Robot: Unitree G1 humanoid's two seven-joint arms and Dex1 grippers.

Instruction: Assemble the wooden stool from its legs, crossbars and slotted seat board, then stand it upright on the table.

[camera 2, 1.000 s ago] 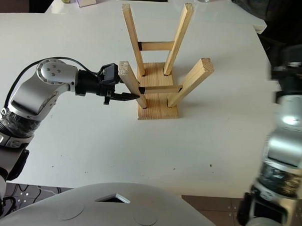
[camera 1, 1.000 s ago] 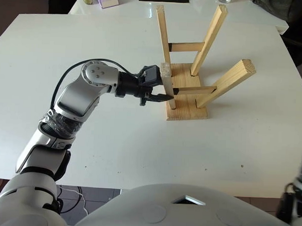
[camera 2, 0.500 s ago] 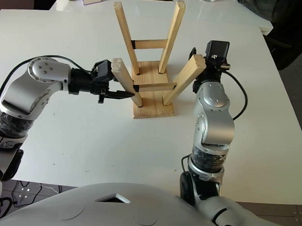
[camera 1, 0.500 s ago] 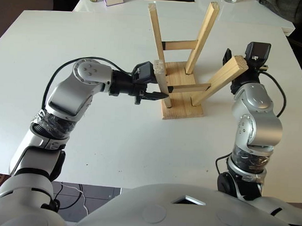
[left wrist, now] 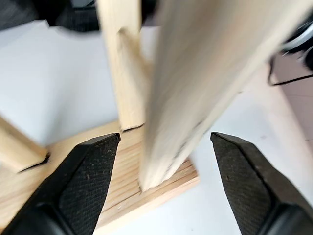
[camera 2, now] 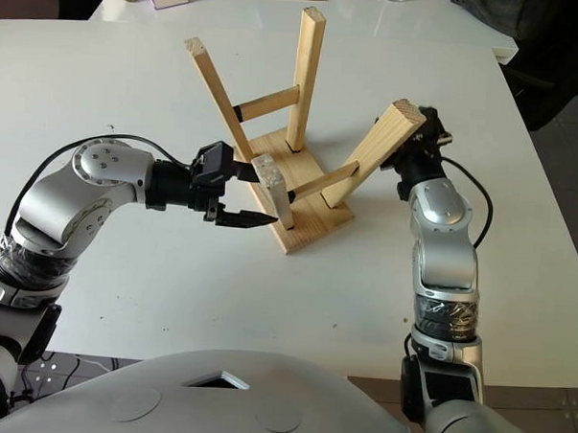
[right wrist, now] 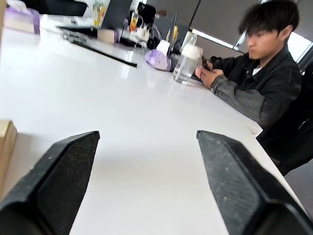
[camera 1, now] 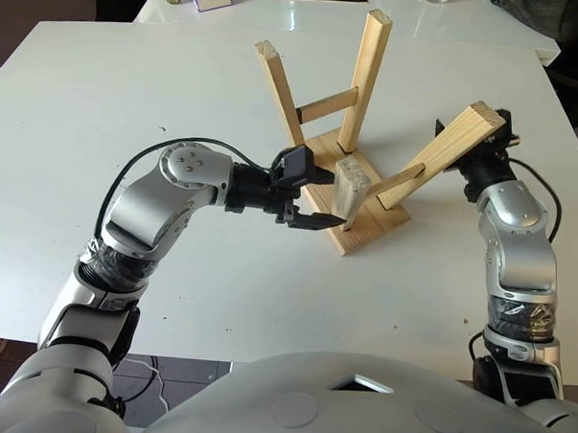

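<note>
The stool (camera 1: 362, 85) appears fully assembled but is set upside down on the bench (camera 1: 131, 95): the seat board (camera 1: 375, 218) rests on the surface, and four legs joined by crossbars (camera 1: 325, 105) point upward. The left hand (camera 1: 323, 204) is held released, its fingers spread either side of the nearest leg (camera 1: 350, 186). The right hand (right wrist: 147, 133) is likewise released, just beside the top of the right-side leg (camera 1: 445, 151). Turning the stool over and standing it upright is judged to be what is left.
</note>
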